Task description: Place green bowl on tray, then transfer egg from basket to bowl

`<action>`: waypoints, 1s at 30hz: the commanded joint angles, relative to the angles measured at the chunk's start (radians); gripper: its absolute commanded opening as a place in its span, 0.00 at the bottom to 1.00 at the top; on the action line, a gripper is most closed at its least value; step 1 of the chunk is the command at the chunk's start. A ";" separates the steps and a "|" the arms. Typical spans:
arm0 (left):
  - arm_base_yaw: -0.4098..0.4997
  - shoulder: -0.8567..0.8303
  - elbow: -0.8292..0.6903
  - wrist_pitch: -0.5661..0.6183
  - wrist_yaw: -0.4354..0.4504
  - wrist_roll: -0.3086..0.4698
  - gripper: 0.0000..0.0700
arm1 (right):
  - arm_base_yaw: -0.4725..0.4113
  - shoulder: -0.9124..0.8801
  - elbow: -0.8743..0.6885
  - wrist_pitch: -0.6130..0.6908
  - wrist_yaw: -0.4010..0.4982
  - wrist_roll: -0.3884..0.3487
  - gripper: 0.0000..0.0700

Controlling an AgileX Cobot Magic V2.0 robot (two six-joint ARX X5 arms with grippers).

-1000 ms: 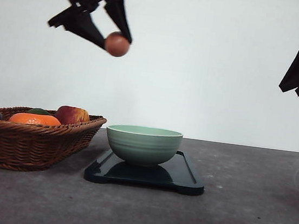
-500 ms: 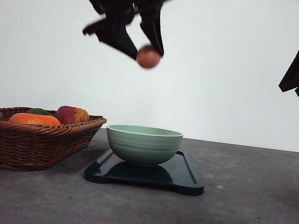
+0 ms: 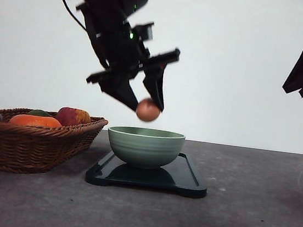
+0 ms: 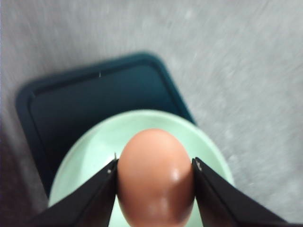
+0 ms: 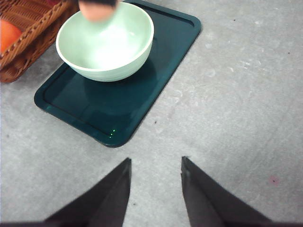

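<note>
While its fingers pinch the egg [image 3: 148, 110] from both sides, the left gripper [image 3: 146, 105] hangs just above the green bowl [image 3: 145, 145]. The bowl sits on the tray [image 3: 187, 180], right of the basket [image 3: 26, 142]. The right gripper [image 5: 155, 185], jaws apart, holds nothing at far right.

Legible text, labels, brands, numbers, signs: none on any item or surface in the three current views.
</note>
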 commanded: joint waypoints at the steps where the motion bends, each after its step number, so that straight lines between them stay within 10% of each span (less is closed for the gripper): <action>1: -0.015 0.034 0.023 0.012 -0.002 0.010 0.38 | 0.005 0.008 0.001 0.011 0.000 0.007 0.29; 30: -0.041 0.145 0.023 0.014 -0.053 0.014 0.42 | 0.005 0.008 0.001 0.010 0.000 0.007 0.29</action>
